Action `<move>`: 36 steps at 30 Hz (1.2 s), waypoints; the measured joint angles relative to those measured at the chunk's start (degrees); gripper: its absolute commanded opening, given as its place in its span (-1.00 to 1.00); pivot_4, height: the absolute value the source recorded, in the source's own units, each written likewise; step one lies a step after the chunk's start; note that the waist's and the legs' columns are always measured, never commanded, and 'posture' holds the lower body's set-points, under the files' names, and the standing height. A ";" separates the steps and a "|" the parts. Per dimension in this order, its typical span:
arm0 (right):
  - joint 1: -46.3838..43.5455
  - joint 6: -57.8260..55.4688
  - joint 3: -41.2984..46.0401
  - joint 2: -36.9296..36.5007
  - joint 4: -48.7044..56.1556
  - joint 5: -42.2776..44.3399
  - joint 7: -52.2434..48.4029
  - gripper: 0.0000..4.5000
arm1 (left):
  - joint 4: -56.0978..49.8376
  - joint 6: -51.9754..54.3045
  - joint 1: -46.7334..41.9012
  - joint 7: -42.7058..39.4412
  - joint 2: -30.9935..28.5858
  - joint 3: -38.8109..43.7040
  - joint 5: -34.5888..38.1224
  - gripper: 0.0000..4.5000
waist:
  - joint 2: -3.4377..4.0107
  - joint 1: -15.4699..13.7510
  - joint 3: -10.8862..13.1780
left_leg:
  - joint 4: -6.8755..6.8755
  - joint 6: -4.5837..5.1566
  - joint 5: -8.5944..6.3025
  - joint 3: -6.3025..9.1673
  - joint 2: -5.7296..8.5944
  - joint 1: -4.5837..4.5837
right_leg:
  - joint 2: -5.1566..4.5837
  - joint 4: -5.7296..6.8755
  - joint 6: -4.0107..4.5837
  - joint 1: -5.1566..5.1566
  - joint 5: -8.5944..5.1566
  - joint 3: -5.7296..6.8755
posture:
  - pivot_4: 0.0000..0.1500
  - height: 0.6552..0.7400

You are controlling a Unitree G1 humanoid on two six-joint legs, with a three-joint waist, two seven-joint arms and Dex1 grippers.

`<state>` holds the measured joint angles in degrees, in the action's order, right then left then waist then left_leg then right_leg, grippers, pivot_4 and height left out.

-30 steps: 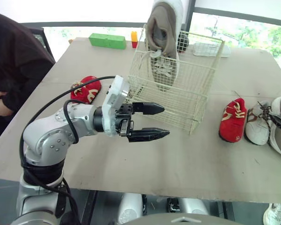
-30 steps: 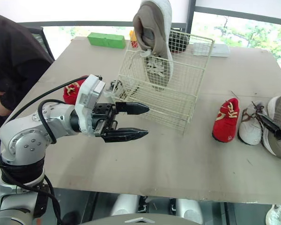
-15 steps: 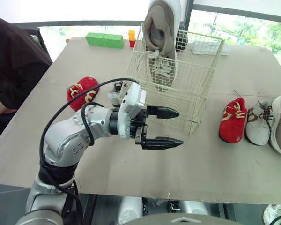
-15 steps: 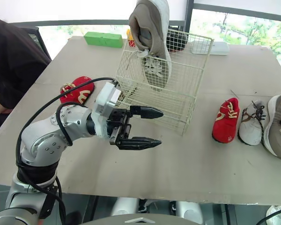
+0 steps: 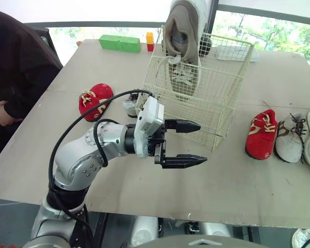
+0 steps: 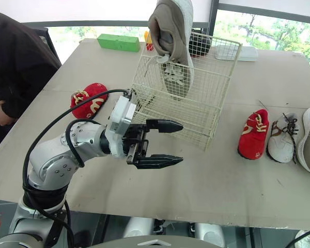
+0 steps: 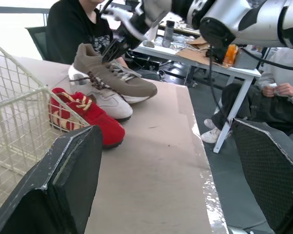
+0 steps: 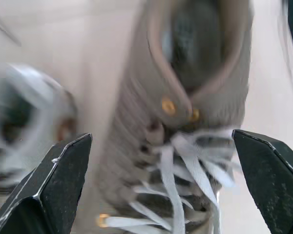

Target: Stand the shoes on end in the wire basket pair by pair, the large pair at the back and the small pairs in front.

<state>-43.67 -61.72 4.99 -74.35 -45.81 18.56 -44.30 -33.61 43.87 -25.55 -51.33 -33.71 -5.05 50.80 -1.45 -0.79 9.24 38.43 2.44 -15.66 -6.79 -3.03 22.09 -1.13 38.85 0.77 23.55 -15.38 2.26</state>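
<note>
Big taupe suede lace-up shoe sits at the right end of the tabletop, right tool spread wide over it. It looks light and floppy, so I'd pinch the stiffer heel collar. Left tool is open and empty.

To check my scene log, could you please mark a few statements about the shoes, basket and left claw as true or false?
A large taupe shoe stands on end in the wire basket. True.
The left claw grips a shoe. False: it is open and empty.
One red shoe lies left of the basket, a second red shoe right of it. True.
The green block sits inside the basket. False: it lies on the table.
</note>
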 measured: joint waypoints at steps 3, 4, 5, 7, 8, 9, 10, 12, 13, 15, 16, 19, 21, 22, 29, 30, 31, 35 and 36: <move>2.65 1.12 0.53 -0.47 -0.60 -1.38 0.43 1.00 | 0.01 -0.63 0.08 0.17 0.21 -0.03 -0.06 0.99 | 0.03 0.16 0.00 | 0.00 -0.02 0.01 -0.03 -0.02 0.00 | 0.01 0.00 0.00 0.01 0.00 -0.01 | 1.00 1.00; 2.79 1.41 0.52 -0.24 -1.08 -1.83 0.89 1.00 | 0.04 -0.72 0.07 0.13 0.23 -0.04 -0.09 0.99 | 0.08 0.29 -0.02 | 0.00 -0.02 0.01 -0.06 -0.02 -0.01 | 0.00 0.01 0.00 0.02 0.00 -0.04 | 1.00 1.00; 2.80 2.15 0.43 0.45 -2.22 -2.90 1.74 1.00 | 0.17 -1.00 0.01 -0.09 0.27 -0.06 -0.20 0.99 | 0.09 0.47 -0.03 | 0.00 -0.02 0.01 -0.09 -0.02 -0.04 | 0.01 0.02 0.00 0.02 0.00 -0.07 | 1.00 1.00; 2.20 4.00 -0.51 2.70 -4.45 -5.06 2.98 1.00 | 0.64 -1.70 -0.14 -0.62 0.32 -0.11 -0.81 0.99 | 0.09 0.93 -0.03 | 0.00 -0.05 0.03 -0.11 -0.01 -0.08 | 0.02 0.04 -0.01 0.02 0.00 -0.09 | 1.00 1.00; 1.37 5.26 -1.16 4.45 -6.35 -6.23 3.66 1.00 | 0.89 -1.97 -0.43 -0.99 0.40 -0.31 -1.23 0.99 | 0.09 1.31 -0.03 | 0.01 -0.07 0.04 -0.11 -0.01 -0.13 | 0.04 0.05 -0.02 -0.03 0.00 -0.11 | 1.00 1.00; 0.96 6.21 -1.92 5.86 -7.78 -7.11 3.88 1.00 | 1.05 -2.16 -0.82 -1.17 0.52 -0.65 -1.37 0.99 | 0.10 1.54 -0.04 | 0.01 -0.09 0.05 -0.13 -0.01 -0.15 | 0.05 0.07 -0.03 -0.04 0.00 -0.13 | 1.00 1.00; 0.26 7.38 -2.53 7.44 -9.72 -8.07 3.65 1.00 | 1.19 -2.45 -1.22 -1.52 0.59 -1.03 -1.60 0.99 | 0.11 1.64 -0.05 | 0.01 -0.09 0.06 -0.16 -0.01 -0.18 | 0.06 0.10 -0.03 -0.04 0.01 -0.17 | 1.00 1.00; -0.89 8.68 -3.14 8.83 -12.11 -9.34 2.61 0.75 | 1.38 -3.07 -1.59 -2.10 0.60 -1.55 -2.29 1.00 | 0.14 1.73 -0.06 | -0.01 -0.14 0.08 -0.16 -0.04 -0.20 | 0.12 0.11 -0.02 -0.04 0.01 -0.20 | 1.00 1.00; -1.69 9.14 -3.47 9.00 -13.13 -9.80 1.46 0.61 | 1.72 -3.25 -1.59 -2.34 0.53 -1.71 -2.54 1.00 | 0.12 1.73 -0.07 | -0.03 -0.17 0.10 -0.15 -0.07 -0.21 | 0.15 0.09 -0.01 -0.04 0.01 -0.20 | 1.00 1.00; -2.62 9.39 -3.47 9.72 -14.48 -10.43 -0.45 0.18 | 2.19 -3.61 -1.58 -2.93 0.28 -1.81 -3.38 1.00 | 0.04 1.75 -0.10 | -0.03 -0.20 0.12 -0.15 -0.12 -0.20 | 0.19 0.06 -0.01 -0.04 0.01 -0.20 | 1.00 1.00; -3.01 9.43 -3.40 9.88 -14.91 -10.66 -0.89 -0.05 | 2.38 -3.78 -1.56 -3.17 0.13 -1.79 -3.44 1.00 | 0.04 1.76 -0.10 | -0.02 -0.20 0.12 -0.16 -0.12 -0.20 | 0.19 0.06 -0.01 -0.04 0.01 -0.21 | 1.00 1.00; -3.35 9.79 -2.50 9.57 -16.05 -11.69 -0.87 -0.67 | 2.38 -4.17 -1.25 -3.51 -0.31 -1.69 -3.37 1.00 | 0.03 1.76 -0.11 | -0.03 -0.19 0.11 -0.16 -0.12 -0.21 | 0.17 0.07 -0.01 -0.04 0.01 -0.21 | 1.00 1.00; -3.15 9.85 -1.40 9.30 -16.29 -11.63 -0.90 -1.00 | 2.35 -4.17 -1.27 -3.49 -0.54 -1.47 -3.28 1.00 | 0.03 1.86 -0.11 | -0.06 -0.20 0.11 -0.16 -0.13 -0.24 | 0.18 0.09 0.00 -0.04 0.01 -0.21 | 1.00 1.00; -2.45 9.85 -0.10 9.02 -16.24 -11.25 -1.25 -1.00 | 2.20 -4.13 -1.27 -3.46 -0.60 -1.25 -2.98 1.00 | 0.03 1.83 -0.11 | -0.08 -0.21 0.12 -0.15 -0.13 -0.25 | 0.19 0.09 0.00 -0.04 0.01 -0.21 | 1.00 1.00; 8.62 12.09 21.19 10.31 -5.20 -1.00 1.08 -1.00 | 1.65 -3.22 -3.29 -3.38 -0.42 -0.71 -1.57 1.00 | 0.63 1.64 0.01 | -0.08 -0.21 0.12 -0.29 -0.05 -0.20 | 0.12 0.08 -0.06 -0.01 0.02 -0.38 | 1.00 1.00; 9.52 11.78 24.21 11.07 -1.59 0.53 1.76 -1.00 | 1.71 -3.19 -3.49 -3.40 -0.32 -0.95 -1.58 1.00 | 0.78 1.69 0.01 | -0.08 -0.21 0.12 -0.32 -0.04 -0.24 | 0.14 0.10 -0.10 0.00 0.00 -0.46 | 1.00 1.00; 11.24 10.29 29.65 13.31 6.20 2.82 3.83 -1.00 | 1.75 -3.10 -3.49 -3.39 -0.17 -1.24 -1.56 1.00 | 0.89 1.78 0.01 | -0.12 -0.22 0.13 -0.32 -0.04 -0.26 | 0.17 0.12 -0.22 0.02 -0.07 -0.51 | 1.00 1.00; 6.73 5.16 40.83 26.17 35.25 14.88 12.94 -1.00 | 2.51 -3.22 -1.68 -0.97 1.71 -0.70 -1.42 1.00 | 0.98 2.76 0.03 | -0.33 -0.64 0.37 0.24 -0.08 -0.35 | 0.59 0.23 -0.25 0.04 -0.09 -0.83 | 1.00 1.00; 2.36 4.39 41.40 31.14 42.11 18.15 17.14 -1.00 | 2.68 -3.68 -0.28 0.72 2.77 -0.24 -2.33 1.00 | 1.02 3.24 0.06 | -0.35 -0.72 0.41 0.34 -0.07 -0.32 | 0.71 0.30 -0.20 0.07 -0.06 -1.06 | 1.00 1.00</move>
<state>-41.31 -57.33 46.38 -43.21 -3.70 36.71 -27.16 -30.93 40.19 -25.83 -50.61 -30.94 -5.29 48.47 -0.43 2.45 9.31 38.08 1.72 -15.26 -6.45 -3.10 21.77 -0.42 39.15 0.57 23.62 -15.44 1.20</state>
